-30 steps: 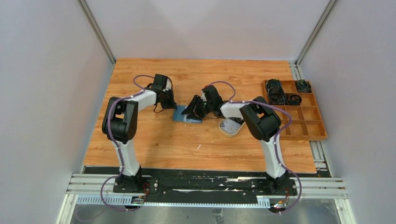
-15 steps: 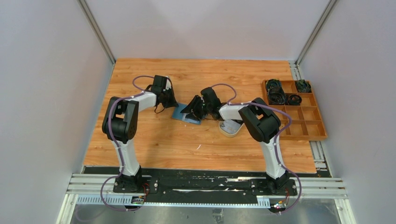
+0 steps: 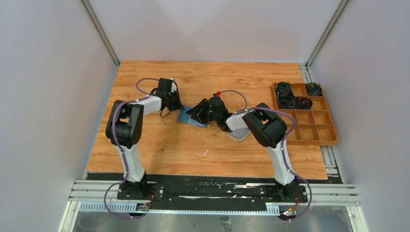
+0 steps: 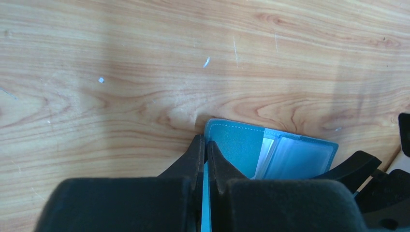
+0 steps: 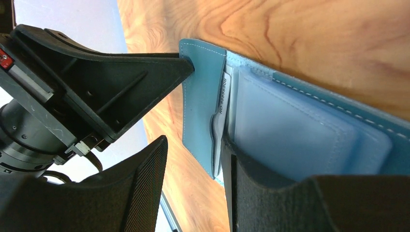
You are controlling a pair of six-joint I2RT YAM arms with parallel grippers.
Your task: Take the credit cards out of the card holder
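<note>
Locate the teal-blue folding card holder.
Top view: the teal-blue folding card holder lies mid-table, clamped by the left pincer, left of the beige oval tray.

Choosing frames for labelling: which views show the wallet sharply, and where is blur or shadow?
Top external: even light, card holder tiny, half hidden. Left wrist: holder sharp, own jaws blurred, soft shadows on table. Right wrist: holder's stitching crisp, close up.
</note>
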